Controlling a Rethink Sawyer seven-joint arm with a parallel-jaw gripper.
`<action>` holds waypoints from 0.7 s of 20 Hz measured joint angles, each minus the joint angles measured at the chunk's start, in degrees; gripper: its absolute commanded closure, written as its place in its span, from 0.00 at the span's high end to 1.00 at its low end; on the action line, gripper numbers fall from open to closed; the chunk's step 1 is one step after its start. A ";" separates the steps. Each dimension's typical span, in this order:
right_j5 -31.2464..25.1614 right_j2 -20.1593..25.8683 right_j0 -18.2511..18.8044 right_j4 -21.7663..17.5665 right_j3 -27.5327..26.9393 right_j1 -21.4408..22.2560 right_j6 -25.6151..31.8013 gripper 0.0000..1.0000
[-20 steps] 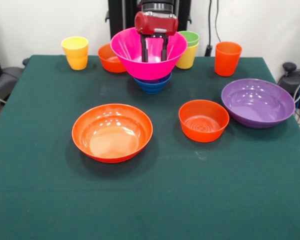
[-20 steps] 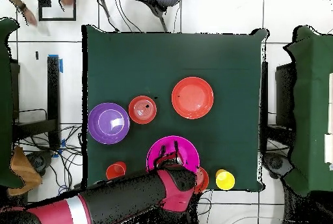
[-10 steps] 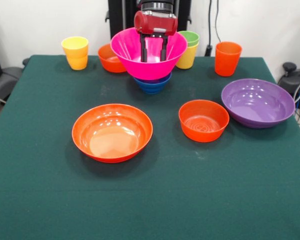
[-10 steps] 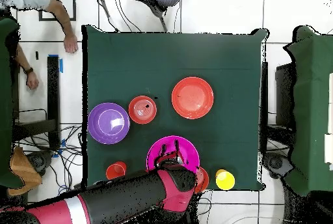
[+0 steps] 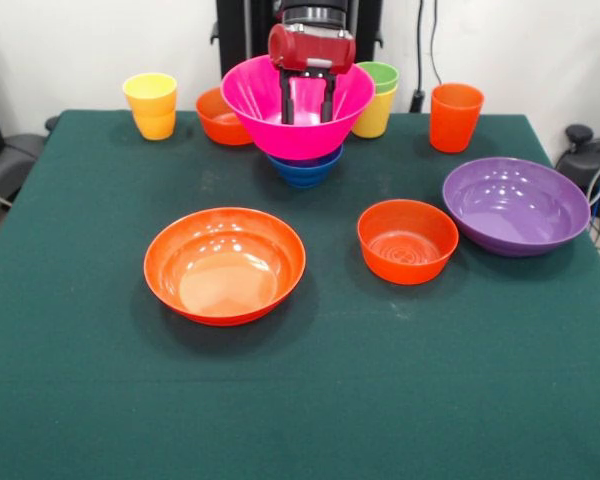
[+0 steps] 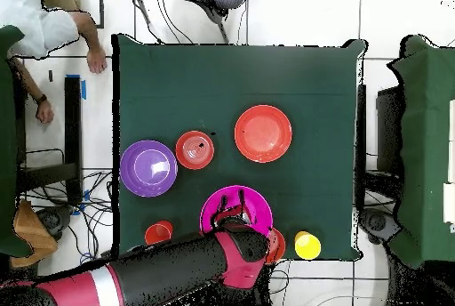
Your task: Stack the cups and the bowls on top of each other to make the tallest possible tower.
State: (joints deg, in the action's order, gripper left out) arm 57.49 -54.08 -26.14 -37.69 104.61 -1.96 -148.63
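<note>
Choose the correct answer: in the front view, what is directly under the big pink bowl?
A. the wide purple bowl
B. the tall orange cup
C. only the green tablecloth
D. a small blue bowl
D: in the front view the big pink bowl sits on a small blue bowl, whose rim and side show just below it, with the gripper reaching down inside the pink bowl.

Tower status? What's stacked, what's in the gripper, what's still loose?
Done: the pink bowl sits on the small blue bowl, and the green cup is nested in a yellow cup.

In hand: the gripper reaches into the pink bowl, fingers apart, nothing visibly gripped.

Left: the wide orange bowl, purple bowl, two small orange bowls, orange cup and the other yellow cup stand loose.
</note>
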 measured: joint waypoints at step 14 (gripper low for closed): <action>0.38 -0.41 -0.41 2.19 -0.02 -2.04 0.00 1.00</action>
State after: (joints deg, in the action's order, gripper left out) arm 57.87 -54.49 -26.55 -35.50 104.59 -3.99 -148.63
